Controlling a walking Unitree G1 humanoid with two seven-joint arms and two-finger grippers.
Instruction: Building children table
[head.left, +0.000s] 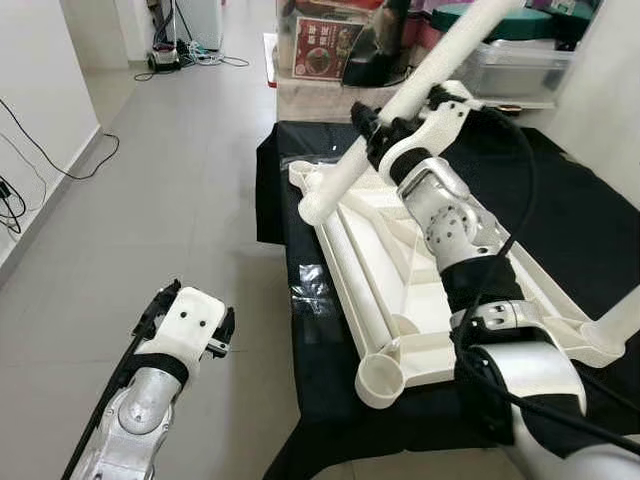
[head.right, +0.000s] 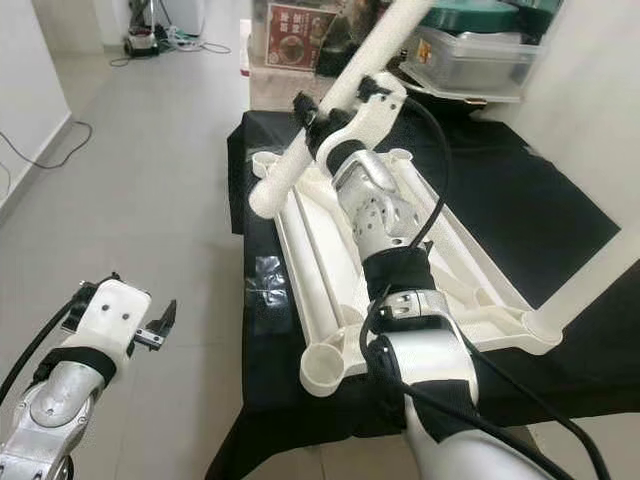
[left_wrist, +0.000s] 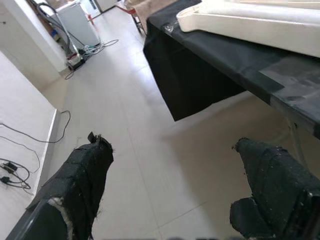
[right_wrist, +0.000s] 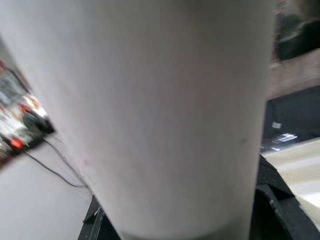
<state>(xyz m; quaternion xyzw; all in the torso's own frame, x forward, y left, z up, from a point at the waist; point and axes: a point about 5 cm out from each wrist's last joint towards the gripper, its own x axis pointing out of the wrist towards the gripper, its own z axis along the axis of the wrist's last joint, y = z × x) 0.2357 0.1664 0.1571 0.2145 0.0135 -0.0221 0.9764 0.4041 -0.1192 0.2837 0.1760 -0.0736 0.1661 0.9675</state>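
A white children's tabletop (head.left: 400, 270) lies upside down on a black-covered table (head.left: 590, 230), with round leg sockets at its corners (head.left: 380, 378). My right gripper (head.left: 385, 125) is shut on a long white table leg (head.left: 400, 105), held slanted above the tabletop's far left corner. The leg's lower end (head.left: 312, 208) hovers near the far-left socket. In the right wrist view the leg (right_wrist: 165, 115) sits right against the camera. My left gripper (left_wrist: 175, 190) hangs open over the floor, left of the table. Another white leg (head.right: 600, 280) stands at the tabletop's near right corner.
Clear tape is stuck on the black cloth beside the tabletop. Boxes and a plastic bin (head.left: 520, 65) stand behind the table. Cables (head.left: 40, 150) trail along the left wall on the grey tiled floor (head.left: 170, 200).
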